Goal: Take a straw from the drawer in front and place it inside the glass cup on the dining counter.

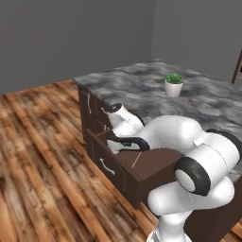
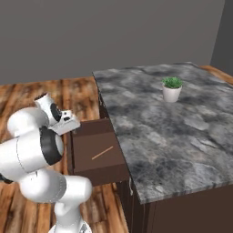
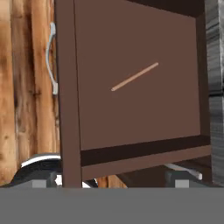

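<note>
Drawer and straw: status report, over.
Claw open, hovering above the drawer, holding nothing. Drawer pulled out; straw lying flat on its floor, alone. Nothing blocking the straw.

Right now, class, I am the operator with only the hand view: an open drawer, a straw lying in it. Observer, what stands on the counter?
Observer: A white pot with a green plant stands on the grey stone counter, far from the drawer.
Operator: Where is the hand?
Observer: The gripper hovers over the drawer's front edge, jaws open, clear of the straw.
Operator: What is beside the drawer?
Observer: More silver handles on the counter's dark side.
</note>
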